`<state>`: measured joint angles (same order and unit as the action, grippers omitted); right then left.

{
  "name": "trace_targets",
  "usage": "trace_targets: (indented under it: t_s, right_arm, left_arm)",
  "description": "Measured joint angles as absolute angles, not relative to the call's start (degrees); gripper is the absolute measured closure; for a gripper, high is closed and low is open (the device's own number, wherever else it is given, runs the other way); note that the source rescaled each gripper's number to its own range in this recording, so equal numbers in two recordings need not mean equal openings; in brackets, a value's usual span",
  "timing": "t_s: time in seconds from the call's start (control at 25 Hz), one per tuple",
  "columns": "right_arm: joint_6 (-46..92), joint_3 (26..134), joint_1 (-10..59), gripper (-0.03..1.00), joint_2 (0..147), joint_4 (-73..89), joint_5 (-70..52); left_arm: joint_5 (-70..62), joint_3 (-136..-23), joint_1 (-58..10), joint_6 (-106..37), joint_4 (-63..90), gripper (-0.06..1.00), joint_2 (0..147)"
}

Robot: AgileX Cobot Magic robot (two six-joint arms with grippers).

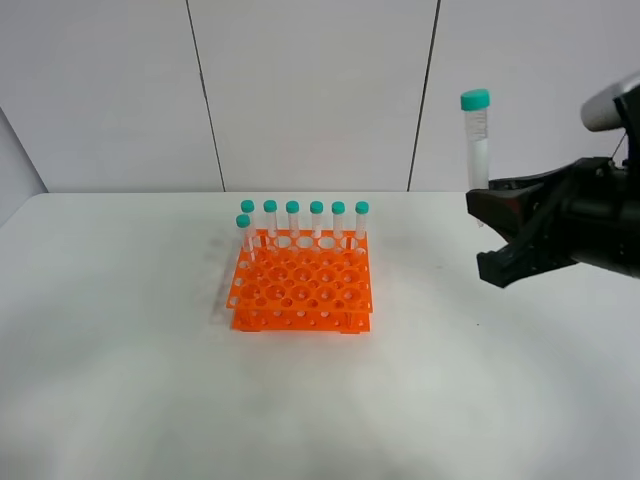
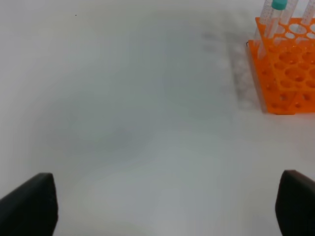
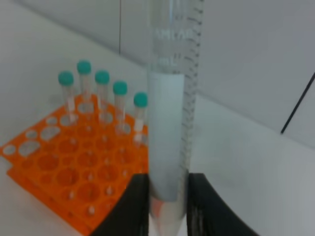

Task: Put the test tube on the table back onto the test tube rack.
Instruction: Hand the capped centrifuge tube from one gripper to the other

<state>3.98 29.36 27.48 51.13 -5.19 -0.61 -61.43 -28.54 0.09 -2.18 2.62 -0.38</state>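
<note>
Right gripper (image 3: pixel 167 214), low centre of the right wrist view: pinching the test tube (image 1: pixel 477 140) near its pointed tip. Tube upright, teal cap up, held high at upper right of the high view, well clear of the table (image 1: pixel 140 400). Left gripper (image 2: pixel 162 209) spread wide, holding nothing. Mid-frame: test tube rack (image 1: pixel 300 285), front holes free. Seven capped tubes (image 1: pixel 316 215) along its far side. Step judged: carrying the tube to the rack. The next move calls for travel left over a free hole, tip lined up, then a straight descent.
</note>
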Motion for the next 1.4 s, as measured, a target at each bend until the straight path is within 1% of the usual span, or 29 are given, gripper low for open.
trace_targets:
  t_s: [0.2, 0.36, 0.48, 0.72, 0.88, 1.4]
  right_arm:
    - [3.94, 21.25, 27.48, 0.97, 49.44, -5.19, 10.36]
    - [1.06, 19.00, 27.53, 0.97, 49.51, -6.06, 14.87]
    - [-1.00, 18.89, 29.45, 0.97, 49.51, -9.09, 14.97]
    - [-1.77, 18.71, 38.22, 0.97, 51.91, -13.45, 12.43]
    - [-1.77, 18.71, 41.93, 0.97, 54.28, -13.70, 11.95]
    - [-4.12, 18.67, 42.32, 0.97, 54.61, -13.80, 14.39]
  left_arm:
    - [-61.43, -28.54, 0.09, -2.18, 2.62, -0.01, -0.38]
    - [-61.43, -28.54, 0.09, -2.18, 2.62, -0.01, -0.38]
    - [-61.43, -28.54, 0.09, -2.18, 2.62, -0.01, -0.38]
    - [-61.43, -28.54, 0.09, -2.18, 2.62, -0.01, -0.38]
    - [-61.43, -28.54, 0.09, -2.18, 2.62, -0.01, -0.38]
    - [-61.43, -28.54, -0.14, -2.64, 2.62, -0.01, -0.38]
